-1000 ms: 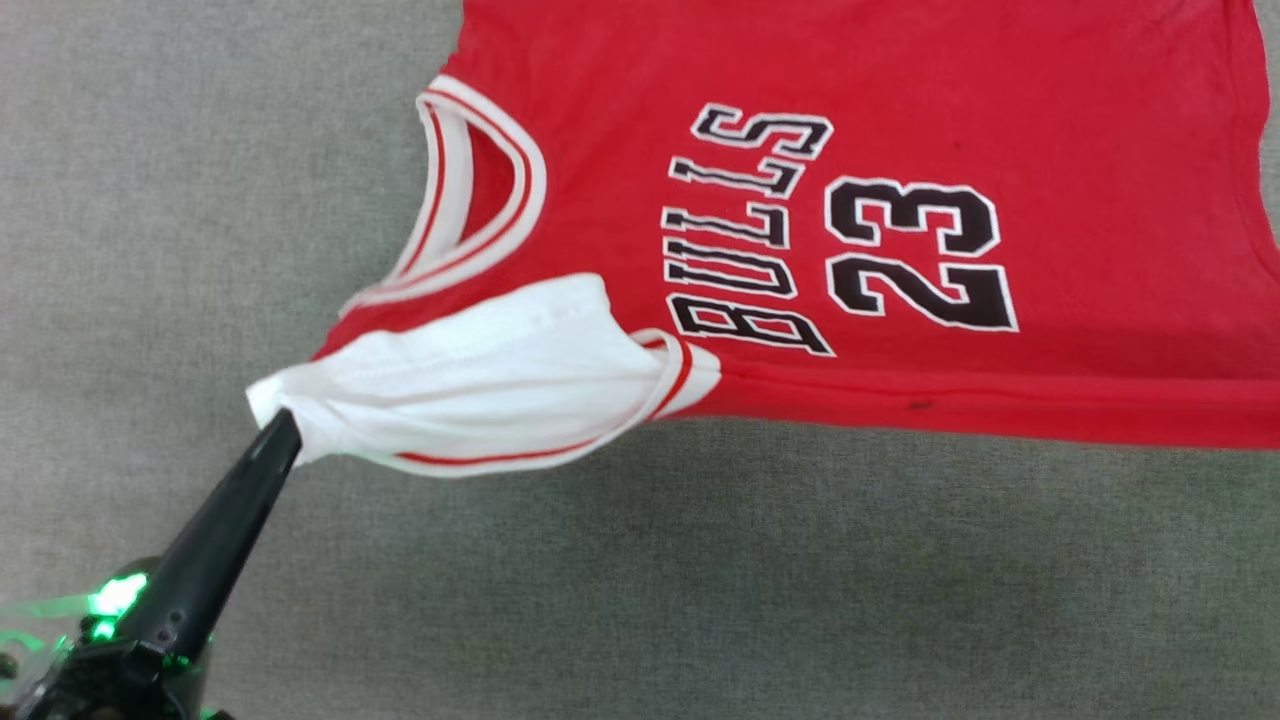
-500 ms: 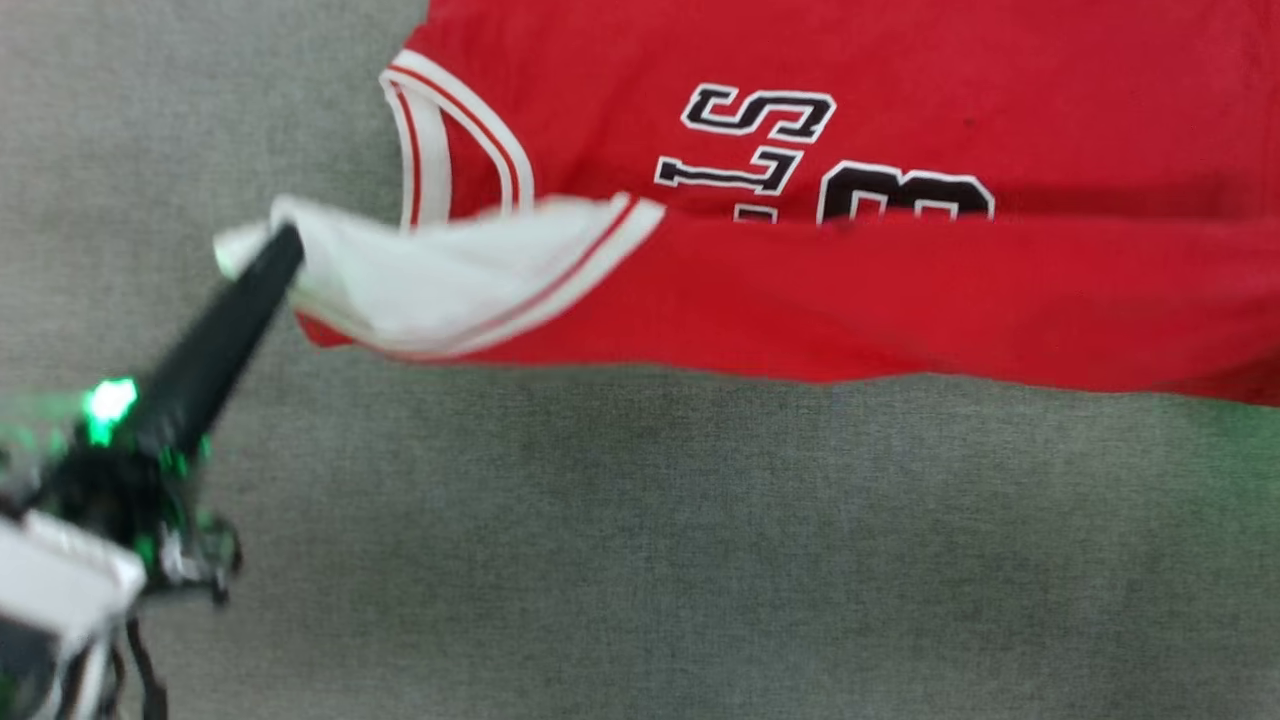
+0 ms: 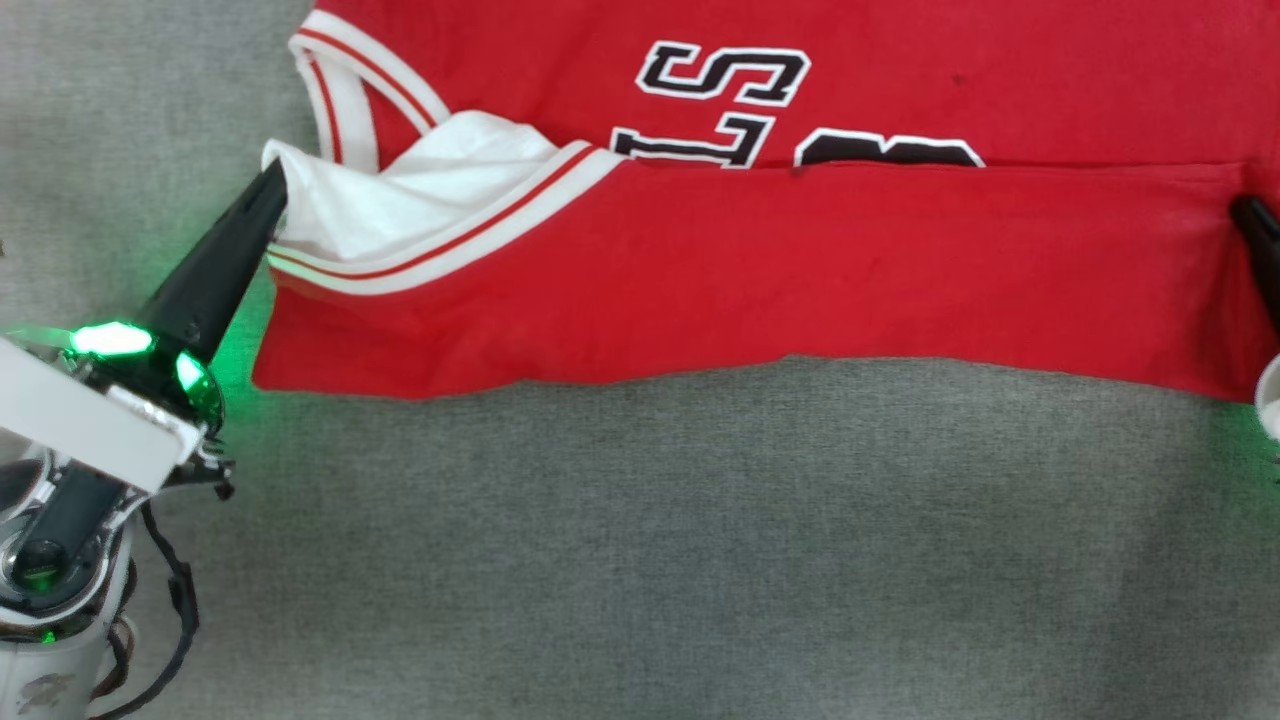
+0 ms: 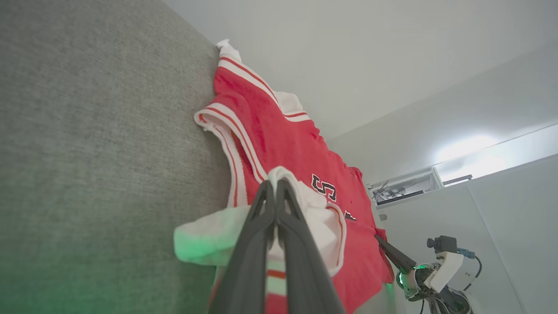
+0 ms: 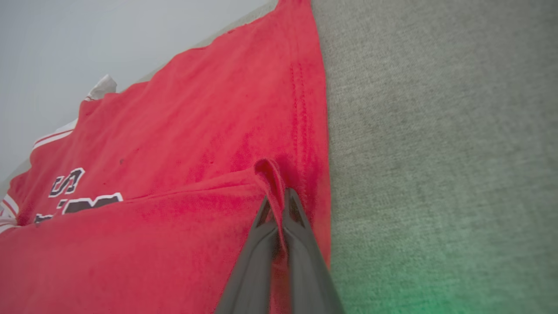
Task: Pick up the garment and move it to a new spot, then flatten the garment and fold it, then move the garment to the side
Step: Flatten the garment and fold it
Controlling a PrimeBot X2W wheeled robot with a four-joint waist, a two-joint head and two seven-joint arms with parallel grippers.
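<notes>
**Both fingers clamped on the folded-over edge of the garment**

The left fingers (image 3: 272,196) are pressed together on the tip of the white sleeve (image 3: 400,195). In the left wrist view the left fingers (image 4: 271,194) meet with white cloth bunched around their tips and spilling out to either side. The right fingers (image 3: 1252,215) come in at the right edge of the head view and are clenched on a corner of red fabric near the hem. In the right wrist view the right fingers (image 5: 291,207) have a small raised pleat of red cloth caught between them, just beside the double-stitched hem line.

Between the two grips, a long band of the garment (image 3: 800,270) is turned over onto its own front. Its edge runs straight from the sleeve across to the right fingers, covering most of the black lettering (image 3: 720,75), so that only the upper letters and the top of a number show. The striped collar (image 3: 345,85) lies just beyond the left fingers.

The garment sits on the grey worktop (image 3: 700,550), across the far part of the head view. A green glow from lights on the grippers falls on the cloth and the worktop.
</notes>
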